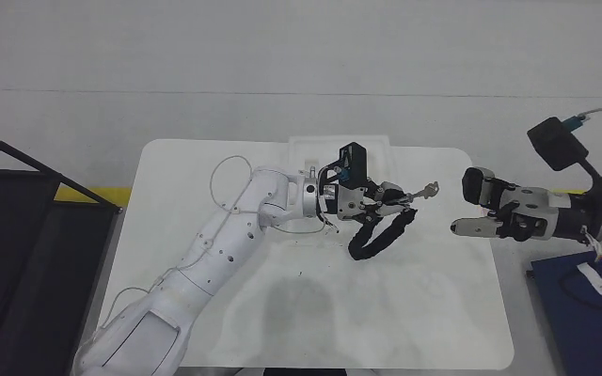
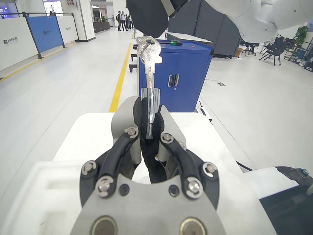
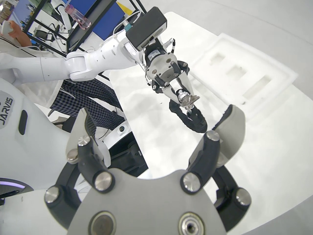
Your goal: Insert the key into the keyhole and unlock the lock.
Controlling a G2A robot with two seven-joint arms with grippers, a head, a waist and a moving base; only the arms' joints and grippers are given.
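My left gripper (image 1: 384, 199) (image 2: 146, 113) is held above the middle of the white table (image 1: 235, 188), shut on the chrome cylinder of the lock (image 2: 151, 108) (image 3: 183, 96). The lock's black cable (image 1: 381, 235) (image 3: 190, 118) hangs in a loop below it. The silver key (image 1: 425, 191) (image 2: 149, 54) (image 3: 192, 100) sits with its blade in the keyhole and its head pointing at my right gripper (image 1: 475, 205) (image 3: 157, 121). That gripper is open a short way off the key's head, touching nothing. One of its black pads (image 2: 148, 10) hangs just beyond the key.
A white foam tray (image 1: 343, 150) (image 3: 244, 74) with rectangular recesses lies at the table's far edge, behind my left gripper. A blue cabinet (image 1: 574, 301) stands off the table's right side, and a black rack (image 1: 38, 216) off its left.
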